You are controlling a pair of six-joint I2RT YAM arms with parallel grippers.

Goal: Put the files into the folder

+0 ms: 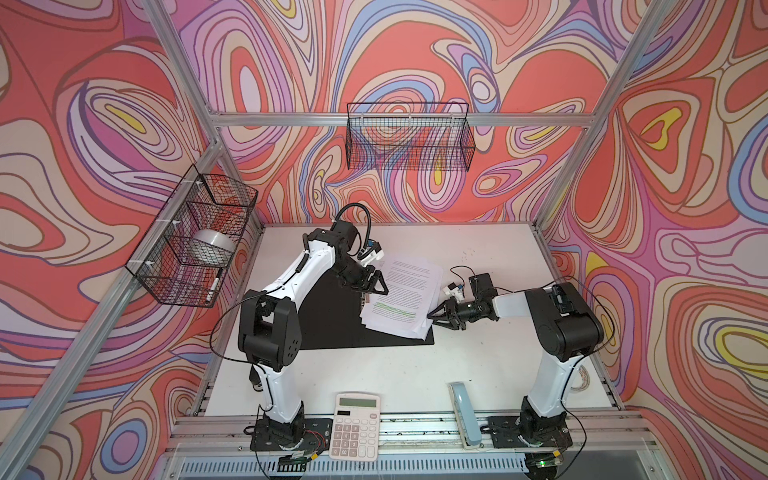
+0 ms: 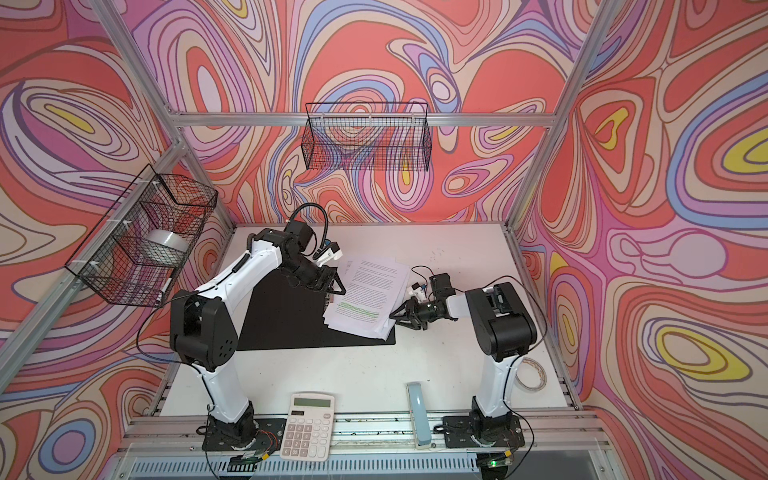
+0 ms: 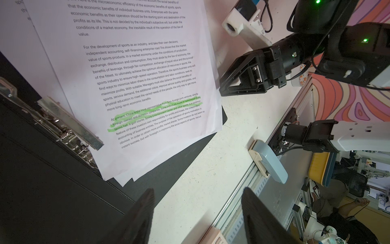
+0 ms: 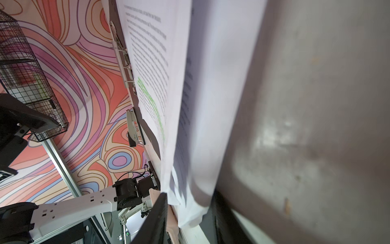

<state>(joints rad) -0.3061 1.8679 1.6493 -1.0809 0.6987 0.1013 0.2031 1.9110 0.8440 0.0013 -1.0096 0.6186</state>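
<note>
Two arms bent inward | left gripper [image 3: 196, 211] parted above folder [image 1: 332, 318] | right gripper [image 1: 431, 316] parted at files [image 1: 405, 291] edge

Top sheet of the thin stack of white printed paper files [image 3: 147, 69], left wrist view: black English body text.

- One paragraph ends "the inevitable result of the operation of the law of value."
- The next starts "For the development of sports as an industry, and take their own decisions, independent accounting, self-financing enterprise road".
- Green-highlighted lines: "At present, China is the most representative from Sino-foreign joint ventures, wholly foreign-owned and domestic companies. Some individuals invest in commercial clubs, tennis hall, a golf course".

Both top views: highlight toward 6 o'clock of the page, words too small. Right wrist view: print blurred.

Pink plastic desk calculator [image 1: 355, 426], 6 o'clock edge of the surface [image 1: 415, 374]: key marks unreadable.
</note>
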